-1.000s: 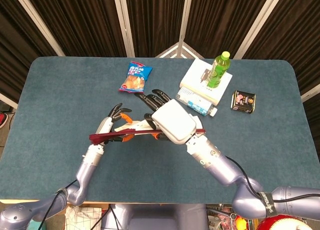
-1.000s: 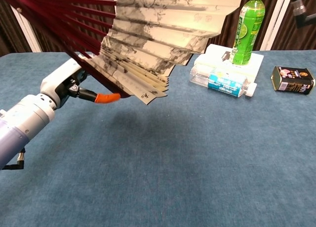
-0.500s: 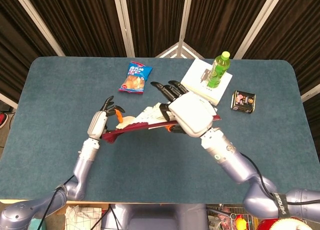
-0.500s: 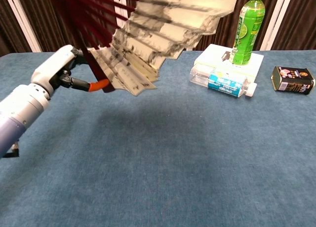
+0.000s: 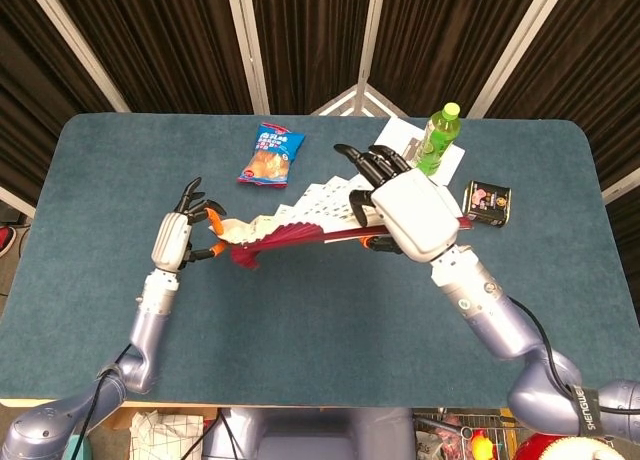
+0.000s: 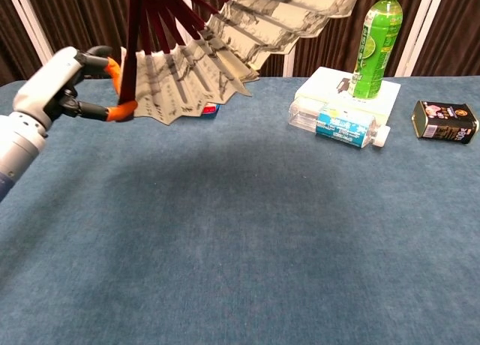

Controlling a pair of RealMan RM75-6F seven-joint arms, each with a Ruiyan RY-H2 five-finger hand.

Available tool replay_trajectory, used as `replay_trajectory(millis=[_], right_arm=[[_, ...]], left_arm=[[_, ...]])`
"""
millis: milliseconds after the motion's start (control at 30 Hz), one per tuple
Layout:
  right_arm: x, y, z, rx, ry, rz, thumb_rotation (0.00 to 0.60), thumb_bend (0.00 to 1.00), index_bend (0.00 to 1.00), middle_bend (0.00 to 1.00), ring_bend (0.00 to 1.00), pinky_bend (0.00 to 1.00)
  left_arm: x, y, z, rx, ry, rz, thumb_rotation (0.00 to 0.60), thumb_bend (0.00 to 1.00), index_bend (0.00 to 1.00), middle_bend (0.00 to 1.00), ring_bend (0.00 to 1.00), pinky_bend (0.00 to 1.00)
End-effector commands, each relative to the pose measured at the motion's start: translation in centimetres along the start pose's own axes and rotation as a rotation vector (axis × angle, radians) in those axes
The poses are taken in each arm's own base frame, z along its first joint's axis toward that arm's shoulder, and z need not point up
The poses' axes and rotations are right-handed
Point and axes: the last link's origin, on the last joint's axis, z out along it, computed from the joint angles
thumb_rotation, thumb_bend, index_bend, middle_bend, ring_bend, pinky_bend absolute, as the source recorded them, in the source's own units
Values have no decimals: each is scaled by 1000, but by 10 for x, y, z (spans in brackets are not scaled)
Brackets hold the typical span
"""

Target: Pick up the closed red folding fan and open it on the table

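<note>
The red folding fan with dark red ribs and a printed cream paper leaf (image 5: 300,228) was held in the air above the blue felt table (image 5: 120,170), spread part-way between both hands. It looked light, its paper thin and easily torn, so the stiff outer ribs seemed the place to hold it. The left hand (image 5: 180,238) pinched one end of the fan between thumb and an orange-tipped finger, and the right hand (image 5: 415,212) was clamped on the other outer rib. Compared with a second earlier the hands were farther apart and the leaf had fanned wider. Beyond the fan lay a blue snack packet (image 5: 271,154); a green plastic bottle (image 5: 436,139) stood to the right of the fan.
</note>
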Motion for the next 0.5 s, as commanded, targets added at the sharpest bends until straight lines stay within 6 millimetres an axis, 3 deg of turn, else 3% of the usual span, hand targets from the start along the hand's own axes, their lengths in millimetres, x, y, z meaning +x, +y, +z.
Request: replay_trajectory(millis=[33,200,500], right_arm=[[0,4,-2,-9,1,4,600,394,879,123,214,162],[-5,22,-10,-45,-1,-5,600,395,879,123,214,162],[-10,43,-18,-84,-4,-14,600,395,879,123,214,162]], left_arm=[[7,-1,-1,-18,20,16,600,426,686,403,4,184],[30,1,-9,-109,84,123,600,426,684,402,4,184],[41,-4,-17,-127,99,195,600,426,677,394,3,184]])
